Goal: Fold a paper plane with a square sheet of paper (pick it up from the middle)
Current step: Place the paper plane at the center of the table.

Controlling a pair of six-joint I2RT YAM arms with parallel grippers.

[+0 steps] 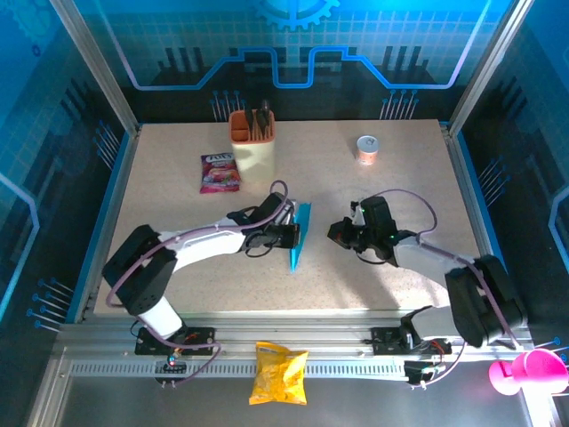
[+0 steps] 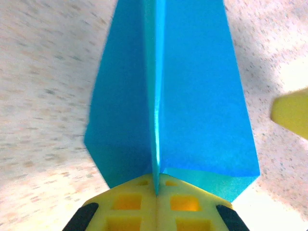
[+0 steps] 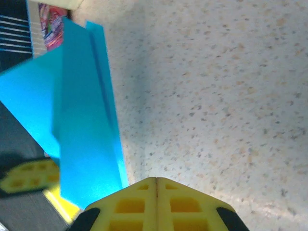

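The left arm reaches from its base at the near left corner in a long low arc toward the middle of the worktop (image 1: 400,196), elbow bent and wrist turned to the right. The left gripper (image 1: 292,236) has its yellow waffle-patterned fingers (image 2: 130,202) pressed together on the central fold of the paper plane (image 1: 300,238). From the left wrist, the plane (image 2: 202,96) is smooth, bright cyan-blue paper. A sharp raised crease runs straight from between the fingers, with flat layered wings sloping off on either side and tapering away from the gripper. From above it is a slim pointed sliver near the worktop's centre, between the two grippers. The right arm comes in from the near right corner, bent at the elbow, wrist pointing left toward the plane. The right gripper (image 3: 156,185) is closed tight on nothing, just above the speckled beige, stone-like surface and close beside the plane's edge. Farther back are an orange-and-cream holder (image 1: 252,142), a glossy pink-purple snack packet (image 1: 219,173) and a small round tin (image 1: 366,148).
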